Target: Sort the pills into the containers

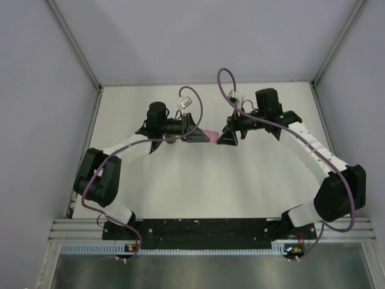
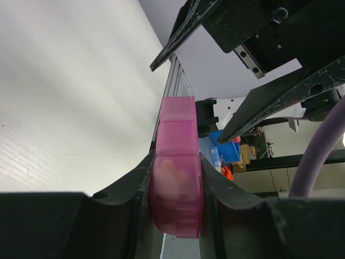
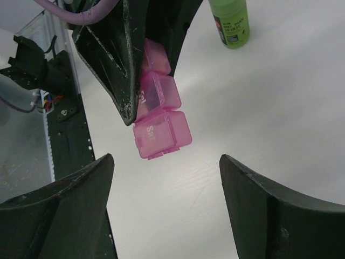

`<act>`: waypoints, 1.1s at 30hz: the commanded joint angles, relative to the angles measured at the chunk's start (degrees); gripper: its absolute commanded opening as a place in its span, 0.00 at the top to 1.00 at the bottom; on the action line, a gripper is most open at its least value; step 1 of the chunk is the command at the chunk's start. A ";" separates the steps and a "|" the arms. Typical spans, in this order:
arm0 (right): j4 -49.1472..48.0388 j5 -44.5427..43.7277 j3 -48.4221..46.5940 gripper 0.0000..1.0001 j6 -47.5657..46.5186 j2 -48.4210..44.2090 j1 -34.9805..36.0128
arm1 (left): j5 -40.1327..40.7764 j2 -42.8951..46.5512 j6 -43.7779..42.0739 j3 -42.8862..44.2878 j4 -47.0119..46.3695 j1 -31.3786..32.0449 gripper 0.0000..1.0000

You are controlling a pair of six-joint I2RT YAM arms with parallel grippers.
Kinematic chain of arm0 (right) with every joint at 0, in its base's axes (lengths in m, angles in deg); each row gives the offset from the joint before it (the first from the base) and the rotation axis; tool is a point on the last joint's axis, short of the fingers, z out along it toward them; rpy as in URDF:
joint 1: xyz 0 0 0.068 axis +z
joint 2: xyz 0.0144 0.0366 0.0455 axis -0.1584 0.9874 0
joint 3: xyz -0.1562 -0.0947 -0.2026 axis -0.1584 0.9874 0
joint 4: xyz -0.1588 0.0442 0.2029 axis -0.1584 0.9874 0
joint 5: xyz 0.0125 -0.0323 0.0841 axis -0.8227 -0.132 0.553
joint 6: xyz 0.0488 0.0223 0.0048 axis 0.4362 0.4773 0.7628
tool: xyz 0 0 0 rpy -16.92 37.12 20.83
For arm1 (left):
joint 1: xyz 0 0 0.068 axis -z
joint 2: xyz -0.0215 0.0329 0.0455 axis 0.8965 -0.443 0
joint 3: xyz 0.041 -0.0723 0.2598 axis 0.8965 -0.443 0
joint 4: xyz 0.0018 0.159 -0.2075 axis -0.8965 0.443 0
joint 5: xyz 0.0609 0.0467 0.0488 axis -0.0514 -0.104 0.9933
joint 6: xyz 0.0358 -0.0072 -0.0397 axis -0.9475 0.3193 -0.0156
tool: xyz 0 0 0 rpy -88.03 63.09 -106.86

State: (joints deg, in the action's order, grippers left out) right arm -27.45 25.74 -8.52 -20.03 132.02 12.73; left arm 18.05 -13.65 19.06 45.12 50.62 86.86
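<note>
Left claw (image 2: 177, 156) clamps pink pill box (image 2: 177, 121) over white table (image 2: 64, 108).

Left arm (image 1: 129, 144), right arm (image 1: 307, 147): white link shells, black joint housings.
Purple cable (image 2: 318, 156): one loops behind each claw, carrying a white connector (image 1: 185, 102).
Left gripper (image 2: 178, 156), right gripper (image 3: 166, 159): matt black, tapered fingers, scuffed pale edges.
Small screws (image 2: 237, 24): set in the black plate behind the right claw's fingers.
</note>
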 commanded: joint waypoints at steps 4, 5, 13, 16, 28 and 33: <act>-3.04 8.56 -2.15 0.25 2.64 2.66 -0.22 | -0.99 1.28 -2.55 2.46 0.03 1.98 1.00; -3.31 8.64 -1.71 0.26 2.73 2.92 -0.22 | -1.08 1.01 -2.37 2.63 -0.06 2.15 1.00; -4.45 11.28 -0.12 0.45 3.08 5.74 -0.22 | -1.08 0.48 -1.23 2.72 -1.55 2.95 1.00; -4.45 11.54 0.14 0.54 2.73 6.36 -0.22 | -1.08 0.48 -1.23 2.81 -1.73 3.03 1.00; -4.28 10.32 1.46 0.85 1.41 6.44 0.30 | -0.81 -0.13 -0.87 2.90 -1.99 3.03 1.00; -4.36 11.81 1.28 0.77 1.41 6.53 0.30 | -1.51 -0.13 -1.05 2.81 -1.99 2.95 1.00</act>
State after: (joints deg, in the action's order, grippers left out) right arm -30.29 37.10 -7.56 -16.53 138.07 12.56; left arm 17.33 -14.19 17.31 45.66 52.28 89.59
